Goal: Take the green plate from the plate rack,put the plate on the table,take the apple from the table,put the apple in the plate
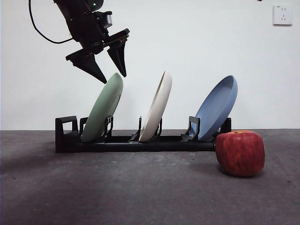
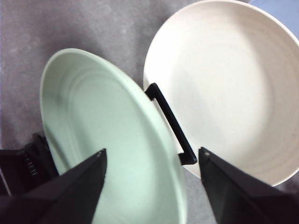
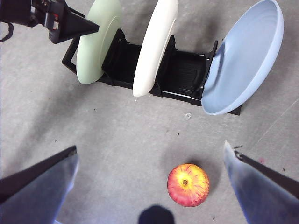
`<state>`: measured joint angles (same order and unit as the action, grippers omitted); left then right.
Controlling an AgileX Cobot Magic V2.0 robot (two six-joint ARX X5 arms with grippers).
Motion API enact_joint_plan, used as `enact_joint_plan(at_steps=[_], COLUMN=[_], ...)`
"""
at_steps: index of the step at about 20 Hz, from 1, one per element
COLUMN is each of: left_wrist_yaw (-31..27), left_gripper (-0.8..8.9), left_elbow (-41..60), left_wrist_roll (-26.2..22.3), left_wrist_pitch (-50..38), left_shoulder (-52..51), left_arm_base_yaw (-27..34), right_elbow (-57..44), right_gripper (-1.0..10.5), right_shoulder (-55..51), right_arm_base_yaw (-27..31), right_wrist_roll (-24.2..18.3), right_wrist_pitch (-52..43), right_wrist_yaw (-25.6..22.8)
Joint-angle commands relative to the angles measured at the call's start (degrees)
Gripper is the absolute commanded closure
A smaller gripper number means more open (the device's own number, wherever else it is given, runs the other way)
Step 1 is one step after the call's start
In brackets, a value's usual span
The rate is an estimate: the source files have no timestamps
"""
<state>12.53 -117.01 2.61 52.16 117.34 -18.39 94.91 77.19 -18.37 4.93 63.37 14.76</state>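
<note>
Your left gripper point(image 1: 114, 78), jaws open, hovers at the green plate's point(image 1: 102, 108) 12 o'clock; right gripper point(image 3: 149, 158) jaws open; no writing legible.

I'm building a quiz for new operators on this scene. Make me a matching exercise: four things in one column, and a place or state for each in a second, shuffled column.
Things
1. matte pale mint-green round plate
2. cream-white round plate
3. pale blue round plate
4. blocky deep red apple

Places
A. on the dark grey table, outside the long black plastic rack
B. middle slot of the rack
C. end slot nearest the apple
D. end slot by the rack's squared loop, with the open left end effector just above its rim

Pairs: 1-D, 2-B, 3-C, 4-A
</note>
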Motion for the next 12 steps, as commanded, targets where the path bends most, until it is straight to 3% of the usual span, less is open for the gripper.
enact_joint_plan(at_steps=[1,6,12], left_wrist_yaw=[-0.17,-0.15,2.93], left_gripper=[6.47,8.22,8.22], left_elbow=[-0.02,-0.02,-0.55], left_wrist_roll=[0.11,-0.13,-0.26], left_wrist_pitch=[-0.46,0.09,0.04], left_shoulder=[0.87,0.87,0.85], left_arm_base_yaw=[-0.44,-0.48,-0.52], right_elbow=[0.09,0.09,0.09], right_gripper=[3.8,3.8,3.8], right_shoulder=[0.28,0.28,0.28], right_arm_base_yaw=[-0.11,-0.11,-0.11], right_wrist_roll=[0.44,0.7,1.11], right_wrist_pitch=[-0.44,-1.2,-2.05], right_wrist_yaw=[-0.26,-0.26,-0.24])
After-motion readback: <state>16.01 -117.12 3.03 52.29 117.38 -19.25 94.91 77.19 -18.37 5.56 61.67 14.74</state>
